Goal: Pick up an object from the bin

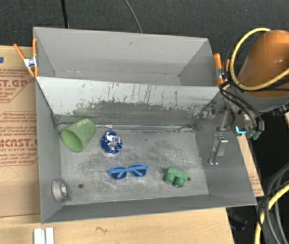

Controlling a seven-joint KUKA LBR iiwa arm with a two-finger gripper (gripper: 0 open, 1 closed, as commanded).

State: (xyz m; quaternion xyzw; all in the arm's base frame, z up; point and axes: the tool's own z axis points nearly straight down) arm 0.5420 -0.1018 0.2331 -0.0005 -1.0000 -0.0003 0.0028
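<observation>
Green in colour, the block [176, 177] lies on the floor of the bin [134, 90], lower right of centre, with nothing touching it. The gripper [214, 156] hangs to the upper right of the block, over the bin's right sloping wall and apart from the block. Whether it is open or closed cannot be told. Blue sunglasses [128, 172] lie left of the block. A blue-and-white ball [111, 142] and a green cup [78, 134] on its side lie further to the upper left. A metal ring [59, 189] sits in the lower left corner.
</observation>
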